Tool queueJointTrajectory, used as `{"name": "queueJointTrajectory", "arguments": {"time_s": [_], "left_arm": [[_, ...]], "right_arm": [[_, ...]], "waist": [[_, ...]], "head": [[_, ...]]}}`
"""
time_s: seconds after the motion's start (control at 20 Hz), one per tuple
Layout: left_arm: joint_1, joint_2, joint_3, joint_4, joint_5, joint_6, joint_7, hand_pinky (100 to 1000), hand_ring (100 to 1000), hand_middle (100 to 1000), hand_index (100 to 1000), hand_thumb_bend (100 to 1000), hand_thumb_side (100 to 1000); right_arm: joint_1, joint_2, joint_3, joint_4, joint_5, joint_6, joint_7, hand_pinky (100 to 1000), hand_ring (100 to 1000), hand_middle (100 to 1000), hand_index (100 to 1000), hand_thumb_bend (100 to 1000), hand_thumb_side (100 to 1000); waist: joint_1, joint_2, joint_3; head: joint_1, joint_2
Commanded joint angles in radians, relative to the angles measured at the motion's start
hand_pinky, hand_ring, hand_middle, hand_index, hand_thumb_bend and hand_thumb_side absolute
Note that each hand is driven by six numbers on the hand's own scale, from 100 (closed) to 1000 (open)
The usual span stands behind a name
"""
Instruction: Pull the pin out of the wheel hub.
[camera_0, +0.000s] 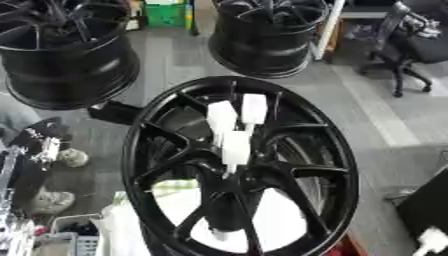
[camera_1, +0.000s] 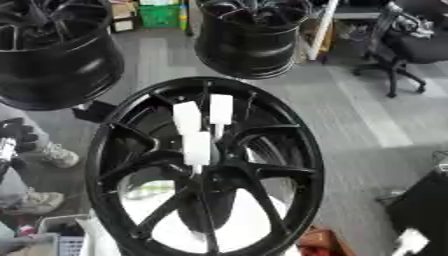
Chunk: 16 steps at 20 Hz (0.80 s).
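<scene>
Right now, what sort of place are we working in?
Probably a wheel workshop or test bay: a black wheel in front, two more wheels on the grey floor, an office chair behind.

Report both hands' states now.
Left hand: at the left edge, state cannot be told.
Right hand: at the lower right corner, state cannot be told.

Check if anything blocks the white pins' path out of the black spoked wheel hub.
Nothing visible does. The white block-shaped pins stick out at the centre of the black spoked wheel hub, with nothing in front of them.
</scene>
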Motion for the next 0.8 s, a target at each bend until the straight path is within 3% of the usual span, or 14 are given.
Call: {"name": "queueJointTrajectory", "arguments": {"time_s": [0.05, 0.45, 0.55, 0.6, 0.65, 0.8], "left_arm": [[-0.01, 0.011, 0.003, -0.018, -0.001, -0.001, 0.003, 757, 718, 666, 792, 173, 592], [-0.01, 0.008, 0.003, -0.017, -0.001, -0.001, 0.002, 757, 718, 666, 792, 171, 595], [-0.01, 0.008, 0.003, -0.017, -0.001, -0.001, 0.002, 757, 718, 666, 791, 171, 593], [-0.01, 0.008, 0.003, -0.017, -0.001, -0.001, 0.003, 757, 718, 666, 791, 173, 590], [-0.01, 0.007, 0.003, -0.017, 0.0, -0.001, 0.003, 757, 718, 666, 791, 171, 593], [-0.009, 0.006, 0.002, -0.016, 0.0, 0.0, 0.002, 757, 718, 666, 791, 171, 593]], "right_arm": [[-0.013, -0.017, 0.005, -0.014, -0.016, 0.004, -0.022, 721, 680, 770, 872, 464, 421], [-0.021, -0.004, 0.026, -0.037, -0.032, -0.007, 0.005, 711, 664, 753, 861, 458, 403], [-0.022, 0.002, 0.034, -0.041, -0.044, -0.014, 0.015, 709, 660, 749, 854, 415, 394], [-0.023, 0.005, 0.038, -0.044, -0.053, -0.021, 0.022, 708, 657, 745, 850, 438, 377], [-0.023, 0.008, 0.042, -0.046, -0.063, -0.029, 0.028, 705, 653, 739, 847, 394, 380], [-0.02, 0.02, 0.069, -0.056, -0.11, -0.067, 0.066, 702, 644, 725, 834, 379, 368]], "waist": [[0.001, -0.005, 0.001], [0.001, -0.004, 0.005], [0.001, -0.004, 0.005], [0.002, -0.004, 0.006], [0.002, -0.003, 0.006], [0.002, -0.002, 0.006]], "head": [[-0.003, 0.005], [-0.002, 0.005], [-0.002, 0.005], [-0.002, 0.005], [-0.002, 0.005], [-0.002, 0.005]]}}
